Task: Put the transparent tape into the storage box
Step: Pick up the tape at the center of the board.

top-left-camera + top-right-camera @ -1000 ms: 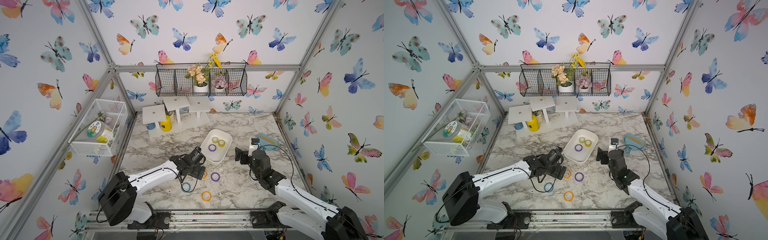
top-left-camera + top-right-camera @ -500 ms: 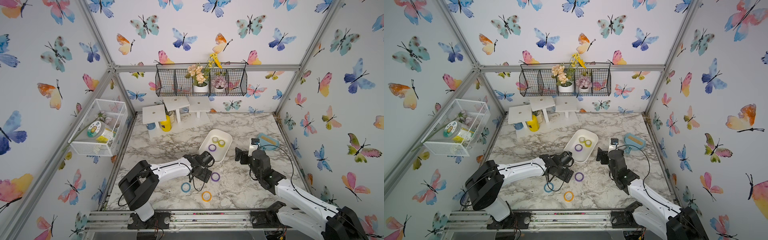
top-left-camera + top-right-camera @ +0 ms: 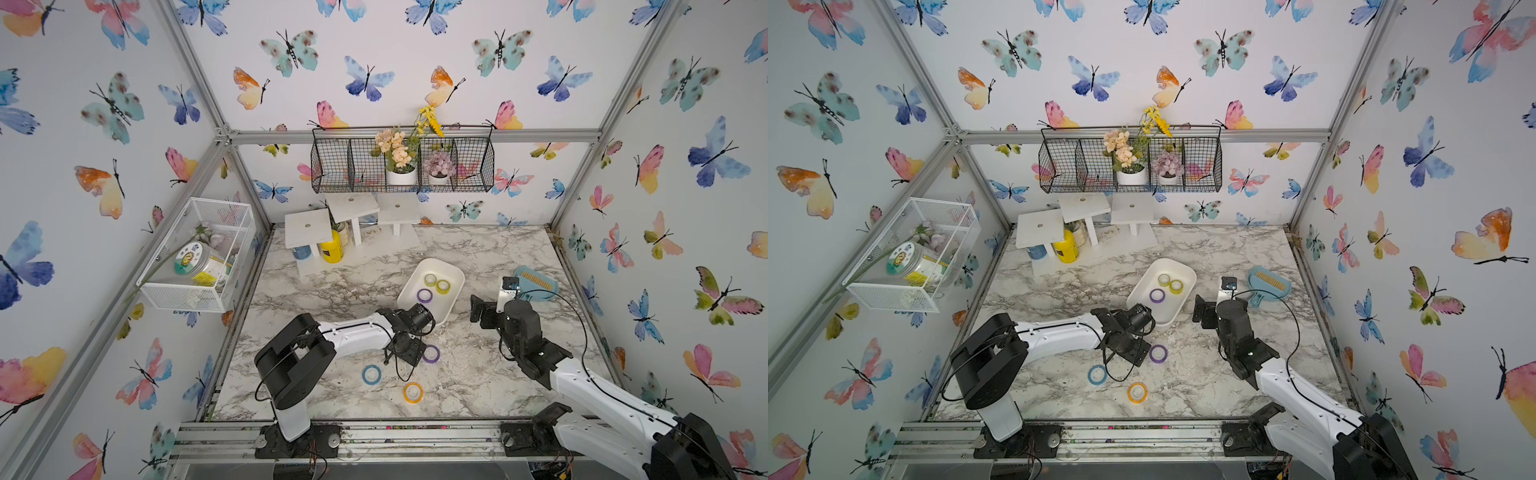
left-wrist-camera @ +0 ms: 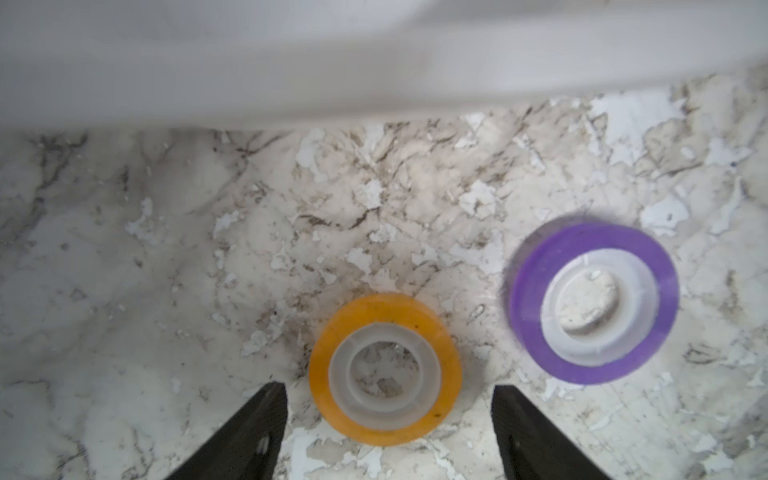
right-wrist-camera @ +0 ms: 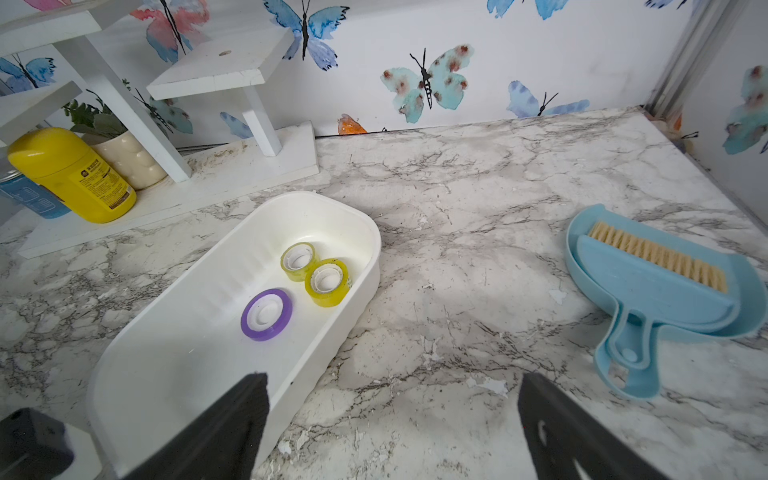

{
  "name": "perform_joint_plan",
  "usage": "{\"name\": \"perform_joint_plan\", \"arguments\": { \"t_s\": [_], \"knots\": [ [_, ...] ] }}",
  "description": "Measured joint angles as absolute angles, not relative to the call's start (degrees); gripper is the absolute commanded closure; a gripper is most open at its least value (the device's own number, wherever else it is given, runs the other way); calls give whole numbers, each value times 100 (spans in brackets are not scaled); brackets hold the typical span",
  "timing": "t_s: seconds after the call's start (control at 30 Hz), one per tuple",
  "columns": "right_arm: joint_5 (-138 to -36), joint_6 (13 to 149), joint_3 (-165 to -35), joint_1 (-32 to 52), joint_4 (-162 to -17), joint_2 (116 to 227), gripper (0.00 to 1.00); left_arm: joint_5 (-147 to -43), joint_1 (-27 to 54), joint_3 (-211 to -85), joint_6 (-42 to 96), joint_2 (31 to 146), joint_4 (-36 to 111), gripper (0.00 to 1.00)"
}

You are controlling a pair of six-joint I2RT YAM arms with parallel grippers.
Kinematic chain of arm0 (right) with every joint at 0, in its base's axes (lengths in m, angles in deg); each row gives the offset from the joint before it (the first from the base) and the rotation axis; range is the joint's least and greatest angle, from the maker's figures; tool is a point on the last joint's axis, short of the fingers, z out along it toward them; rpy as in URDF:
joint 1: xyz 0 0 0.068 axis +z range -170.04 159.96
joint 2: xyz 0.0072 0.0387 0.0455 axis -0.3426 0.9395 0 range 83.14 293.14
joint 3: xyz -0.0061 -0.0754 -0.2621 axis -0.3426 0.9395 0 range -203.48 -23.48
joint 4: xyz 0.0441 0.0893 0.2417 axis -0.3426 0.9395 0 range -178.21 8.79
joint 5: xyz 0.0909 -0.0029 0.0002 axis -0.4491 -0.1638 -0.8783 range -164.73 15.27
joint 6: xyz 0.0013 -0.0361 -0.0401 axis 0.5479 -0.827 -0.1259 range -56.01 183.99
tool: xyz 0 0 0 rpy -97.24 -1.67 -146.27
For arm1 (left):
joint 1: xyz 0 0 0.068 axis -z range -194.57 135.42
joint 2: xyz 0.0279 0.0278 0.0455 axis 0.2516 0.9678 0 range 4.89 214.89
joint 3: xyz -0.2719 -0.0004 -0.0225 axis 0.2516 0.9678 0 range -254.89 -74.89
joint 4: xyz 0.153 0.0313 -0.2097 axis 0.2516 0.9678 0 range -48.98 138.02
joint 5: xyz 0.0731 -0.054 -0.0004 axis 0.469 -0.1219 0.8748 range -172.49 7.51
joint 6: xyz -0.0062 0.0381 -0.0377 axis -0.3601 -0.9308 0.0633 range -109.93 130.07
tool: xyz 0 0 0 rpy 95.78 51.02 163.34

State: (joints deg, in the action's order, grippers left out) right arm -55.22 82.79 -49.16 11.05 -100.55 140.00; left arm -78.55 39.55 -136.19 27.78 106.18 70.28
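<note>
Left fingers: the left gripper (image 4: 389, 388) stands parted, its dark fingers (image 4: 249, 432) on either side of the near part of the orange tape roll (image 4: 384, 370). A sliver of marble shows between each tip and the roll, so nothing is clasped.
Orange tape roll: flat on the marble table (image 4: 124, 270), mostly just ahead of the fingertips, near the outer wall of the storage box (image 5: 365, 224).
Purple tape roll (image 4: 592, 303): flat on the table just beside the orange one, not touching it, outside the fingers.
Loose rolls: a blue tape roll (image 3: 371, 374) and a second orange roll (image 3: 413, 392) lie flat nearer the front rail, apart from both grippers.
Right fingers: the right gripper (image 5: 392, 376) is spread wide with only bare marble between its fingers.
Storage box: holds three rolls lying flat, a boxed purple roll (image 5: 266, 314) mid-floor and two yellow-green rolls (image 5: 327, 281) touching each other toward the far end.
White mesh basket (image 3: 166, 297): fixed on the left wall and holds a green-lidded jar; the rest is unclear.
Black wire basket (image 3: 332, 170): on the back wall, with two white flower pots side by side.
Left arm (image 3: 357, 332): reaches low from the front rail, forearm nearly level, wrist bent down over the roll at the box's near end.
Right arm (image 3: 582, 382): rises from the rail's right end, gripper above the table, just beside the box.
Blue dustpan (image 5: 648, 291): lies beyond the right gripper, with a brush in it.
</note>
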Motion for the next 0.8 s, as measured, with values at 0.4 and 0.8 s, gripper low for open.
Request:
{"name": "perform_joint_plan", "arguments": {
  "t_s": [0.4, 0.8],
  "knots": [
    [-5524, 8279, -4916, 1105, -10035, 13987, 1, -7957, 3955, -13748, 2719, 10815, 7026, 26],
    [-5522, 8279, -4916, 1105, -10026, 13987, 1, -7955, 3955, -13800, 2719, 10857, 7078, 38]
  ]
}}
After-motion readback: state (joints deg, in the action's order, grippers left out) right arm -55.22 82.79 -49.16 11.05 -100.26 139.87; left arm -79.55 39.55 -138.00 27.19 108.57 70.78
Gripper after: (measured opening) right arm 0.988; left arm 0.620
